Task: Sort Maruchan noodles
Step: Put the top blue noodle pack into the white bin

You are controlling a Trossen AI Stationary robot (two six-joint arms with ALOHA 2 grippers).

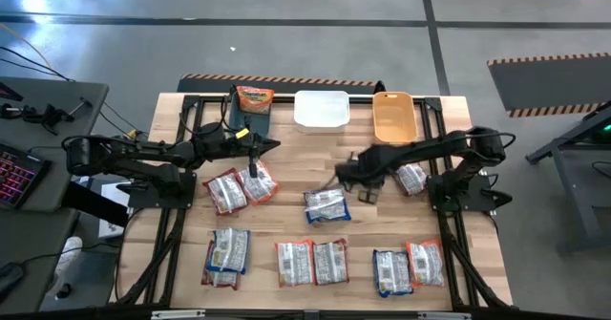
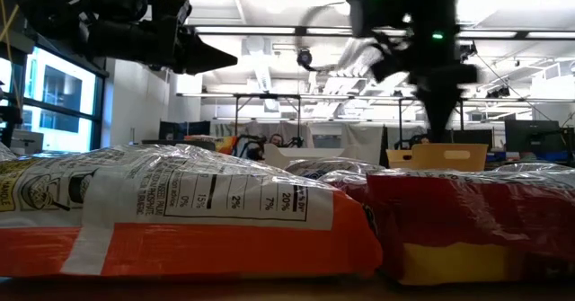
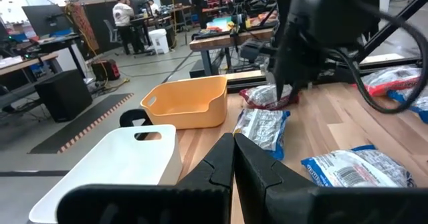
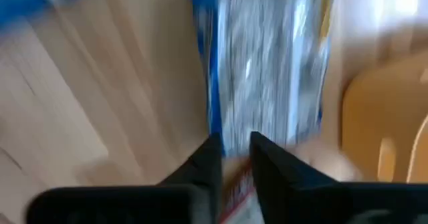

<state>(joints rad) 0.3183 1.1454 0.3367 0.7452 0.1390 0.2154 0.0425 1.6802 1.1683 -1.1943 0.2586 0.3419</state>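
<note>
My right tool [image 1: 346, 175] hangs at centre frame in the high view, fingers narrowly parted and gripping nothing I can make out, above a blue-edged packet [image 1: 326, 205], probably my next pick. My left tool [image 1: 271, 146], pinched shut and empty, waits upper left. The Maruchan noodles [image 1: 312, 261] lie scattered silver-side up over the wooden table [image 1: 286, 167]; one sits in the teal bin [image 1: 253, 101]. A workshop lies beyond.
</note>
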